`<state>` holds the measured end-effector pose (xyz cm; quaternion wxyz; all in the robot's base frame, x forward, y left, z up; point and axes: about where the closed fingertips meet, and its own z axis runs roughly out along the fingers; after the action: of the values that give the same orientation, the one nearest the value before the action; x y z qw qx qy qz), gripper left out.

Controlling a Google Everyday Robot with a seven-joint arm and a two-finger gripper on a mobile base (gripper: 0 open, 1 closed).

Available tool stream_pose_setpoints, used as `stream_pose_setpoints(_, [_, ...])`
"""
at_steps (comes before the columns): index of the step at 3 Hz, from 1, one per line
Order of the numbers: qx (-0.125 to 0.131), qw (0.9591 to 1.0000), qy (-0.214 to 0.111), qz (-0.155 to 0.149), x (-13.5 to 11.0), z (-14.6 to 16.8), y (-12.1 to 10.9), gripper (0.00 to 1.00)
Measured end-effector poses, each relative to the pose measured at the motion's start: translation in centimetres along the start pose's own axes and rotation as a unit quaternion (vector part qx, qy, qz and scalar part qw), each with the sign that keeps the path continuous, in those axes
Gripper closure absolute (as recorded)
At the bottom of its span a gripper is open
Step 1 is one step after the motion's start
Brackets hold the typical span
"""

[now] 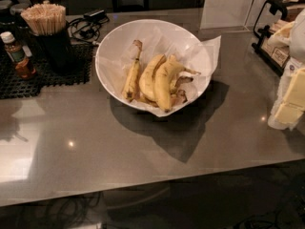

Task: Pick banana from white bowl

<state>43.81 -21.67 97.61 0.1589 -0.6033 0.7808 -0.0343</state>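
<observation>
White bowl (107,67) on the grey bench (95,144), paper-lined; the banana (163,82) lies inside it, rightmost of the bunch; the hand (289,108) hangs well right of the bowl, its fingers apart.

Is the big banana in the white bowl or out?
In: the banana lies on paper inside the bowl; gripper well right of it.

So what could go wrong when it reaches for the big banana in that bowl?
1. The thick curved yellow banana lies against a slimmer yellow banana, so the tool, now off at the counter's right edge, might catch both.
2. The crinkled white paper lining the wide glossy white bowl could snag and lift too.
</observation>
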Motion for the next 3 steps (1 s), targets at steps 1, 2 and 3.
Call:
stream_pose_setpoints(1, [0.0, 1.0, 0.0, 0.0, 0.0, 0.0, 0.0, 0.0])
stream_pose_setpoints(2, [0.0, 0.9997, -0.012, -0.021, -1.1, 0.1, -0.5, 0.0])
stream_pose_setpoints(3, [-0.018, 0.9965, -0.043, -0.07, -3.6, 0.9, -1.3, 0.0])
